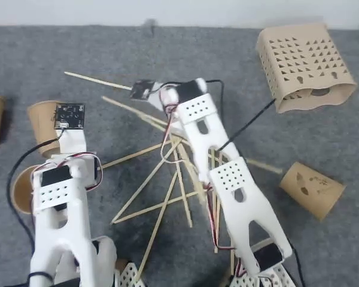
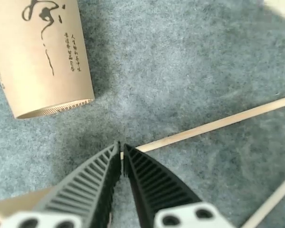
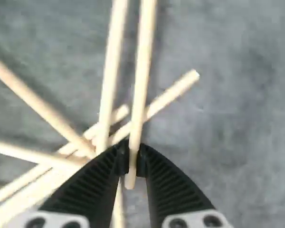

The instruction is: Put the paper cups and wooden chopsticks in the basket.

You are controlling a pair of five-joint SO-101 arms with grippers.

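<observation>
Clamping chopstick [image 3: 142, 71] in closed right gripper [image 3: 130, 154]. Hovering left gripper [image 2: 121, 151] closed, empty; second chopstick [image 2: 218, 123] at its tips, cup [image 2: 38, 52] just beyond.

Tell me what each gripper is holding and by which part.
Right gripper pinches a chopstick close to one end. Left gripper is shut, a second chopstick ending at its tips; whether it is gripped cannot be told.

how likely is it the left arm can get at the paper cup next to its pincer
Probably yes: the paper cup sits close to the left pincer, with bare carpet between. The pincer is shut and would have to open first.
</observation>
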